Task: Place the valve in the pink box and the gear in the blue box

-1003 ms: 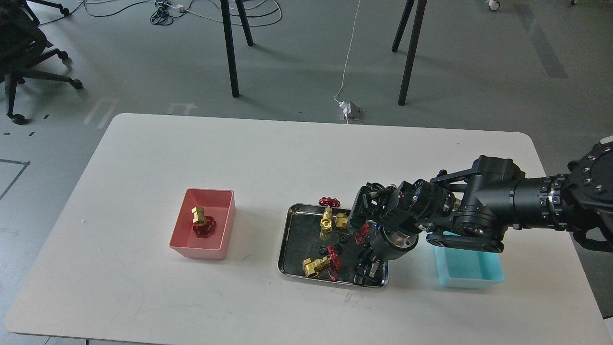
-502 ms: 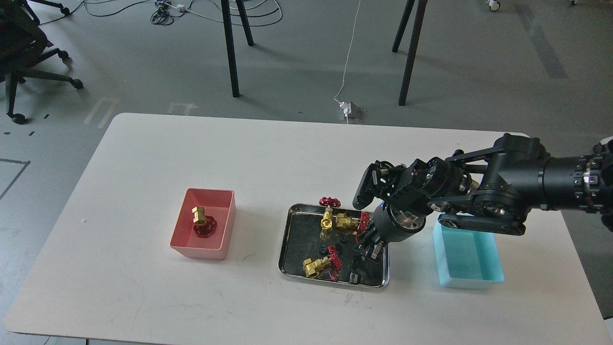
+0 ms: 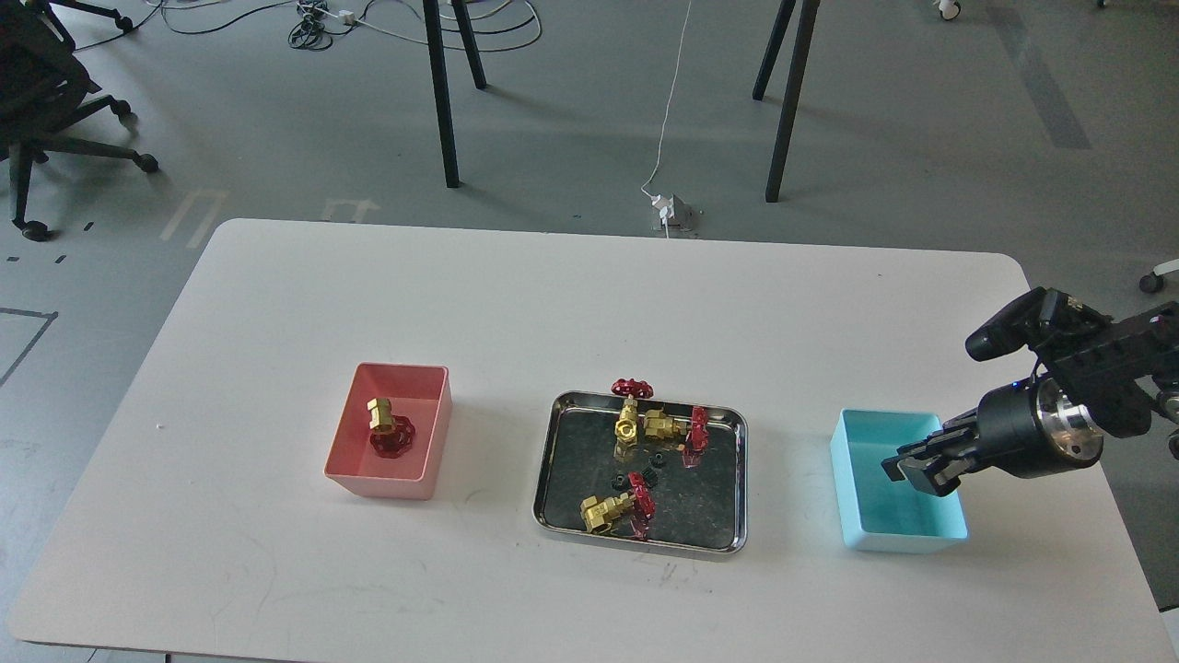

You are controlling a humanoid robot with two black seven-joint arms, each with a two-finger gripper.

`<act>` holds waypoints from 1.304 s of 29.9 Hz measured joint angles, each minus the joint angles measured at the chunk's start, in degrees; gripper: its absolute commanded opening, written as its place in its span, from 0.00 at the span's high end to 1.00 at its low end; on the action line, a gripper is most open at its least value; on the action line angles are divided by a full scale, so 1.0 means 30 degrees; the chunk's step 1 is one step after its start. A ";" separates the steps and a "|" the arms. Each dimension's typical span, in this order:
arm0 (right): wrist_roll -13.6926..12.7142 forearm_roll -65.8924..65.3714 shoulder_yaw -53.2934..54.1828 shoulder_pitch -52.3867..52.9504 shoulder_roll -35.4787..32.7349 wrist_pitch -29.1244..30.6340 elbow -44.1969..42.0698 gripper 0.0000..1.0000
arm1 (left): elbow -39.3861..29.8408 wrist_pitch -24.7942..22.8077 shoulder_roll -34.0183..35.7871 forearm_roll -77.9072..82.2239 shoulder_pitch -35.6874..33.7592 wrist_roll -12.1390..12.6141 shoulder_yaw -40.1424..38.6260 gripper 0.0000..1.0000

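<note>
The white rounded-corner table (image 3: 516, 304) fills most of my view, standing on a grey floor (image 3: 230, 110) with dark metal legs (image 3: 440, 92), loose cables (image 3: 318, 23) and a black office chair (image 3: 46, 101) beyond its far edge.

Near the middle of the front edge sits the shiny steel tray (image 3: 580, 442). In it lie three small brass valves with red spoked handwheels: one at the tray's far edge (image 3: 629, 414), its long axis running front to back with the wheel toward the far edge; one just right of it (image 3: 671, 427), lying left to right with the wheel to the right; one at the tray's front (image 3: 615, 508), lying left to right and slightly tilted, wheel to the right. Tiny black toothed gears (image 3: 645, 474) lie between them.

Toward the left edge stands the salmon-pink plastic box (image 3: 387, 481), holding a fourth brass valve (image 3: 385, 425), its brass body toward the far edge and its wheel toward the front.

Toward the right edge stands the light blue plastic box (image 3: 898, 539). My right claw (image 3: 921, 459) hangs over its right wall, fingers pointing left; they sit close together, but I cannot tell whether they pinch anything.
</note>
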 measured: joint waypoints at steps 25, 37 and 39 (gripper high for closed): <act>-0.0451 0.7507 1.0480 -0.2925 0.0264 -0.0615 -0.3389 0.06 | -0.0112 0.0160 -0.0895 0.0069 -0.0020 -0.0137 0.0226 0.01; -0.3745 1.9816 1.8128 -0.2800 0.5719 -0.6676 -1.0244 0.06 | 0.0557 -0.0718 -0.5260 0.0320 -0.0361 0.0442 0.1786 0.01; -0.4157 2.0175 1.8225 -0.2654 0.6801 -0.7860 -1.1935 0.06 | 0.1165 -0.0956 -0.6491 0.0325 -0.0687 0.0497 0.1911 0.01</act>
